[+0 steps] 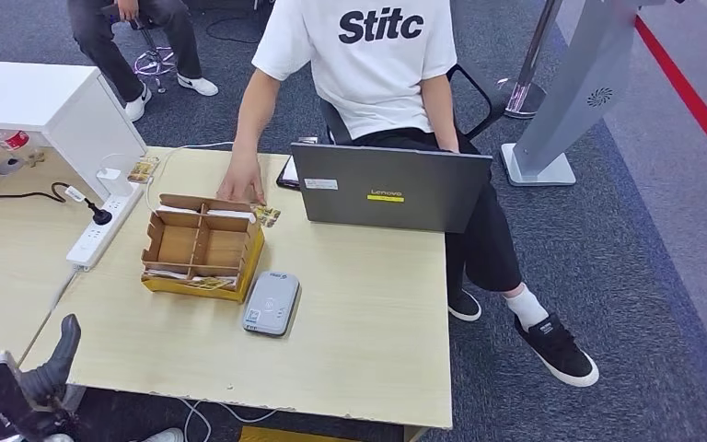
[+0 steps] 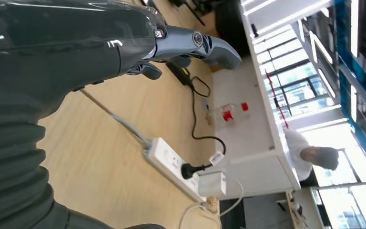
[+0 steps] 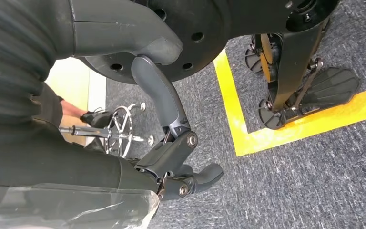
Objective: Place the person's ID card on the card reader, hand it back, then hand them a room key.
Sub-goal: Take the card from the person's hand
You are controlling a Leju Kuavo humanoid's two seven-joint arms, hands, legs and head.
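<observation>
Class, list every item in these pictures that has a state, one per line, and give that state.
Laptop: lid open, back toward the robot.
Cardboard organizer box: open-topped.
Card reader: flat on the table, nothing on it.
Power strip: black plug inserted.
Left robot hand: holding nothing.
Right robot hand: hanging, holding nothing.

The head view looked forward and down from high on the robot onto a wooden table (image 1: 359, 313), taking in a seated person (image 1: 368, 64) beyond it. The left wrist view sat close behind the left hand (image 2: 171, 45), turned on its side, facing across a neighbouring desk toward windows. These 2 views shared the white power strip (image 1: 101, 230) (image 2: 171, 167). The right wrist view, close behind the right hand (image 3: 176, 162), pointed down at grey carpet (image 3: 314, 181) and yellow floor tape (image 3: 248, 129).
</observation>
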